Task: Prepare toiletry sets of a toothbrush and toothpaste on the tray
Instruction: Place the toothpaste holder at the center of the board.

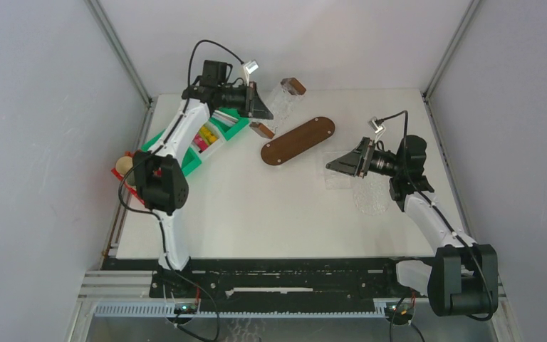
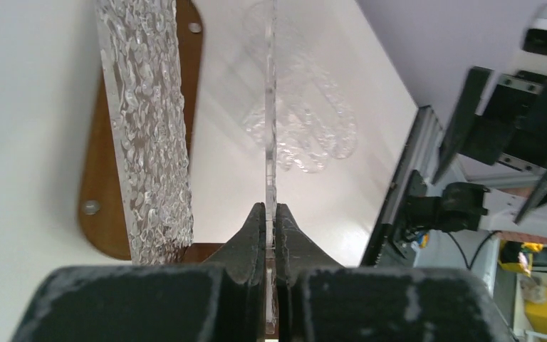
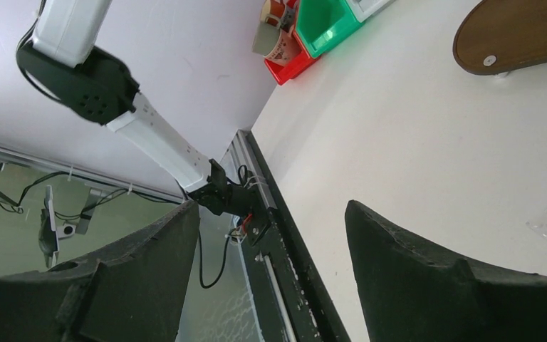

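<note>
The brown oval wooden tray (image 1: 298, 140) lies at the back middle of the table; it also shows in the left wrist view (image 2: 100, 178) and the right wrist view (image 3: 520, 32). My left gripper (image 1: 265, 108) is shut on the edge of a thin clear panel (image 2: 271, 142), part of a clear textured stand with brown wooden ends (image 1: 283, 98), held beside the tray. In the left wrist view the gripper (image 2: 271, 206) pinches the panel edge-on. My right gripper (image 1: 331, 165) is open and empty above the table, as the right wrist view (image 3: 272, 206) shows. What look like white toothbrushes lie in a green bin.
Green bins (image 1: 217, 139) with small colourful items stand at the back left, beside a red bin (image 1: 129, 182) holding a beige cup (image 1: 123, 164). Clear scalloped sheets (image 1: 370, 194) lie on the table under the right arm. A second textured clear panel (image 2: 146, 128) stands over the tray.
</note>
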You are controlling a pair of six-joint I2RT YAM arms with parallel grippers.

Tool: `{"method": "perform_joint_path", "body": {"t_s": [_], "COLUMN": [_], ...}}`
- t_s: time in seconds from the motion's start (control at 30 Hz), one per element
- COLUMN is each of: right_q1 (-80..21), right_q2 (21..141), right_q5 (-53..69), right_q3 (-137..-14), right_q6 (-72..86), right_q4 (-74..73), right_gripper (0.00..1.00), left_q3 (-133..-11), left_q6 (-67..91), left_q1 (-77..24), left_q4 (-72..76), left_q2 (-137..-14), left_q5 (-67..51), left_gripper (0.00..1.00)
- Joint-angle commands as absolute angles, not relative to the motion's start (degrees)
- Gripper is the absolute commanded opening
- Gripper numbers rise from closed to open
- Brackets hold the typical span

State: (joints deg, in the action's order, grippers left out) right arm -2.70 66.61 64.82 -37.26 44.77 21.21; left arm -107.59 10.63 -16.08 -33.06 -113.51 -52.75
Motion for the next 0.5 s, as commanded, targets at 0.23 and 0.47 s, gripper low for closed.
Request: {"method": "perform_joint_path", "body": {"t_s": [0.23, 0.47], "right_q1": [-2.04, -1.84], "right_q2": [64.95, 65.52], "right_q5": [65.29, 65.43], "right_q3": [-40.25, -40.27], "right_q6": [42.72, 42.8], "right_q4": [20.91, 21.09], "right_gripper": [0.83, 0.83], "left_q3": [-134.75, -137.5], "left_q6": [0.86, 6.2], "left_q1": [-12.57, -10.91], "left_q4": [-50.94, -42.84], "left_q2": [-132.29, -137.38], "left_q5": [-53.39, -55.71], "left_gripper": [0.0, 0.0]}}
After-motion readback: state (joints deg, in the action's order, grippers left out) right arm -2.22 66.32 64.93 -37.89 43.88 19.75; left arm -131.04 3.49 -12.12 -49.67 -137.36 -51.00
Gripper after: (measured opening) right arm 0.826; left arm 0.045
